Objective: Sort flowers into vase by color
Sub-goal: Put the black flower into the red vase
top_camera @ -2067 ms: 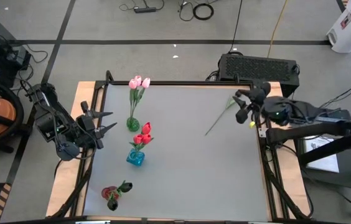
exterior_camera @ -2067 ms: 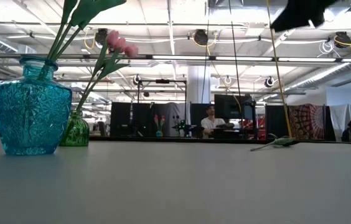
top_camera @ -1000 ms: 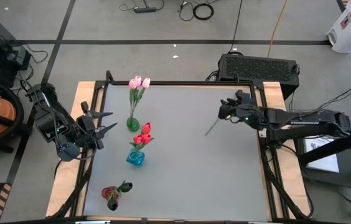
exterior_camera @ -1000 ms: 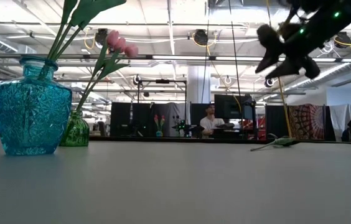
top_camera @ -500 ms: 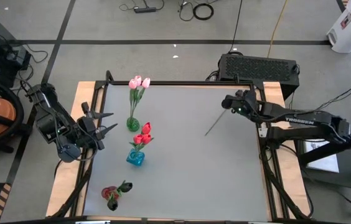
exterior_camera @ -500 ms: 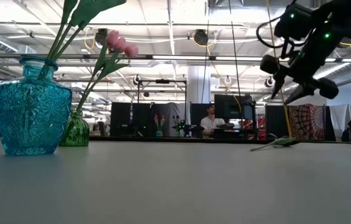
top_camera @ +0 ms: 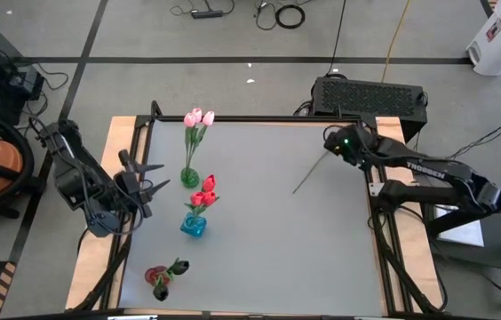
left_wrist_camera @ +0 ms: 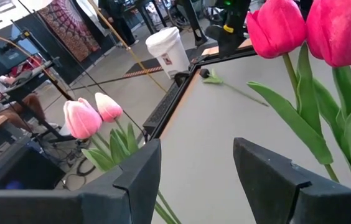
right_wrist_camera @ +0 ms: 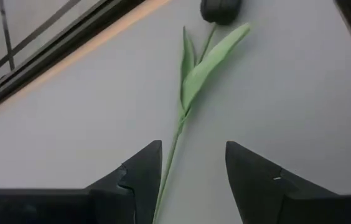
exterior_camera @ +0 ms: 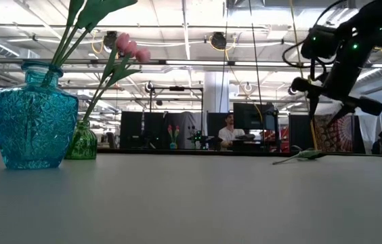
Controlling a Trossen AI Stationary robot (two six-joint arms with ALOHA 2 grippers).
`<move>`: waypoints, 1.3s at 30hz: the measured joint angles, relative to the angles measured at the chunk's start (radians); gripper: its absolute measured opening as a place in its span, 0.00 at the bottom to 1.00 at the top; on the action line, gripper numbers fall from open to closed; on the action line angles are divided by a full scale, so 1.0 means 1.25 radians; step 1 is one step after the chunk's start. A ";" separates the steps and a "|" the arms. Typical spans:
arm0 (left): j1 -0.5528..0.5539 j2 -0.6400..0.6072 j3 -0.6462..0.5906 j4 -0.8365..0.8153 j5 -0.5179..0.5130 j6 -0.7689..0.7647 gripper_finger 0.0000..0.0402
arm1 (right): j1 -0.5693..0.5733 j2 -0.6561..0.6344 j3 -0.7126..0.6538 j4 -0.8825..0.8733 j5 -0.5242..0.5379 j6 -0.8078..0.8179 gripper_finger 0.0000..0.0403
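While left claw [top_camera: 148, 178] waits spread, right claw [right_wrist_camera: 188, 168] spread above black tulip [right_wrist_camera: 191, 74] — nr table edge [right_wrist_camera: 70, 46].

Three glass vases are counted: one green [top_camera: 188, 178], one blue [top_camera: 193, 226], one red [top_camera: 160, 288]. Two pink tulips [top_camera: 199, 117], three red tulips [top_camera: 203, 189] and one black tulip [right_wrist_camera: 220, 10] are seen.

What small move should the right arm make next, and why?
Probably lower the right pincer straight down onto the stem of the black tulip and close. It hangs open above the flower, the stem running between its fingers, and the tulip lies flat and loose on the table. The left pincer waits open by the vases.
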 joint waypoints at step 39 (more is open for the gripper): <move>0.000 0.006 0.000 -0.027 0.028 -0.001 0.52 | -0.125 0.343 0.002 0.304 -0.156 -0.046 0.42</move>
